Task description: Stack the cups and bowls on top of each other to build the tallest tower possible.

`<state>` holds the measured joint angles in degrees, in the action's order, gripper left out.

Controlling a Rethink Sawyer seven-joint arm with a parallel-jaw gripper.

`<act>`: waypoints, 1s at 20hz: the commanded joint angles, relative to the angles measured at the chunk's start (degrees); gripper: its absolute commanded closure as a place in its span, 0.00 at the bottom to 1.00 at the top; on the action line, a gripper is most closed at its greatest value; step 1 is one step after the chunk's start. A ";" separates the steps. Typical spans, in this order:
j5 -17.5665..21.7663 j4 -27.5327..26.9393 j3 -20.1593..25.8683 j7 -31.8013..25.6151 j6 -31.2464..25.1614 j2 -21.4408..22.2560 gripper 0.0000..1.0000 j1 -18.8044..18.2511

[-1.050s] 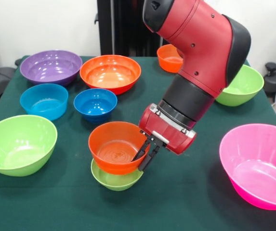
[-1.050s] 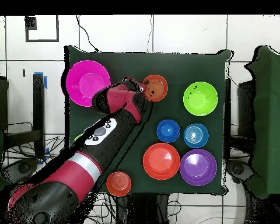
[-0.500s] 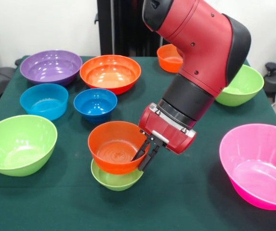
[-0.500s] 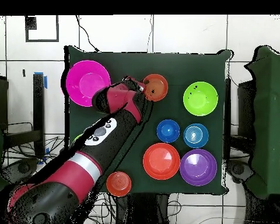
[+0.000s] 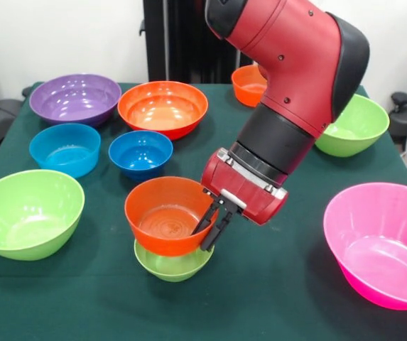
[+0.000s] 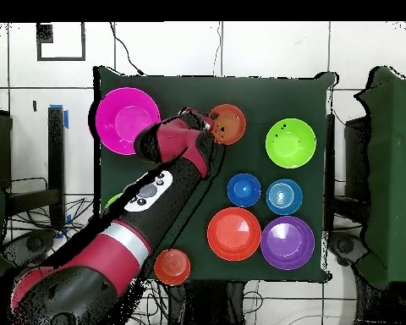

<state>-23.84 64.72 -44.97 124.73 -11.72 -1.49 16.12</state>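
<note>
**Orange bowl pinched over green bowl**

Front view: the fingers (image 5: pixel 212 226) clamp the orange bowl's (image 5: pixel 166 224) rim, tilted above a small green bowl (image 5: pixel 173 263) near the counter's (image 5: pixel 274 298) front edge. Overhead, that green bowl is hidden beneath the orange one.

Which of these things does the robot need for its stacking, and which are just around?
For the job: orange bowl held in the gripper, small green bowl beneath, and the other bowls: purple, pink, orange, blue, green.

Just around: green cloth table, tiled floor.
</note>
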 commanded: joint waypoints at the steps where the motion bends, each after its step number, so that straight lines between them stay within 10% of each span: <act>1: 4.85 2.98 8.89 3.56 3.29 0.55 1.00 -1.64; 20: 2.38 -0.20 6.36 6.94 1.79 -2.92 1.00 -0.69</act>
<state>-22.33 64.90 -44.97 124.73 -9.81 -1.76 15.14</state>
